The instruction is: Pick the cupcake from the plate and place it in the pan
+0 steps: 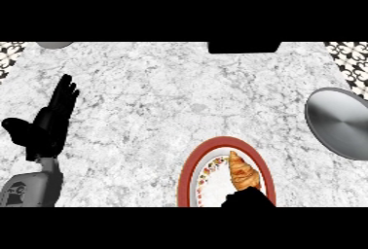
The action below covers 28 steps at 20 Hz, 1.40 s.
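A red-rimmed plate (188,168) with a floral inner band lies at the lower middle of the counter. On it rests a golden pastry that looks like a croissant (244,171), not a cupcake. My right hand (248,198) shows only as a dark shape at the bottom edge, just below the pastry's near end and over the plate. A grey pan (343,121) sits at the right edge, partly cut off. My left hand (52,119) rests open at the left, fingers pointing up, far from the plate.
A dark rectangular object (244,46) sits at the counter's far edge. A grey round object (54,44) peeks in at the top left. Patterned tiles (10,54) show at both upper corners. White marble counter (158,97) stretches between the plate and the left hand.
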{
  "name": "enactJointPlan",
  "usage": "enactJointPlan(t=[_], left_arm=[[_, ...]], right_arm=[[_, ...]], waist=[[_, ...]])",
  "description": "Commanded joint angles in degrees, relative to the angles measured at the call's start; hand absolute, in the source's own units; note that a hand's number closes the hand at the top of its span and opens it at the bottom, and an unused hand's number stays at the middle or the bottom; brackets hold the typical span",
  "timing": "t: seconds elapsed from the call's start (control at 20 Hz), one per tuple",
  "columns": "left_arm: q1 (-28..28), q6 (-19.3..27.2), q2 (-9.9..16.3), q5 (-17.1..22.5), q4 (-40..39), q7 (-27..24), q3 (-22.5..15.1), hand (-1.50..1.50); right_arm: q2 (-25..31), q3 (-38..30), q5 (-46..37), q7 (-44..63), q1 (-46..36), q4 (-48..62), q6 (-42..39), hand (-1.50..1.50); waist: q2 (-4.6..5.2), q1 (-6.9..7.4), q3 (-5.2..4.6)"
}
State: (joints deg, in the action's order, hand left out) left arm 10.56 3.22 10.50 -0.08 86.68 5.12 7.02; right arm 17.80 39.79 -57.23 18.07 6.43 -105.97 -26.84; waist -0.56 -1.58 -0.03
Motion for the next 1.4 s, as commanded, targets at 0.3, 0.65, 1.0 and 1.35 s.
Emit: enactJointPlan(t=[0.3,0.65,1.0,1.35], left_arm=[[-0.9,-1.2,1.4,1.5,0.9,1.2,1.6,0.00],[1.4,-1.4,2.1,1.1,-2.0,-0.4,2.4,0.00],[1.4,-2.6,1.5,1.9,1.1,2.1,0.7,0.00],[1.5,-1.6,0.2,0.6,-1.1,-0.6,0.0,0.00]], right_arm=[[13.1,-10.4,-3.8,-6.8,14.9,-24.2,22.6,1.50],[13.7,-22.8,6.7,-10.2,25.2,-36.2,28.9,1.50],[7.0,-34.5,20.9,-9.8,16.3,-29.4,27.7,1.50],[11.5,-54.8,40.6,-13.9,1.5,-9.3,23.0,1.50]], waist=[[-0.18,-0.80,0.13],[0.31,-0.60,0.08],[0.60,1.70,0.14],[0.87,2.51,0.13]])
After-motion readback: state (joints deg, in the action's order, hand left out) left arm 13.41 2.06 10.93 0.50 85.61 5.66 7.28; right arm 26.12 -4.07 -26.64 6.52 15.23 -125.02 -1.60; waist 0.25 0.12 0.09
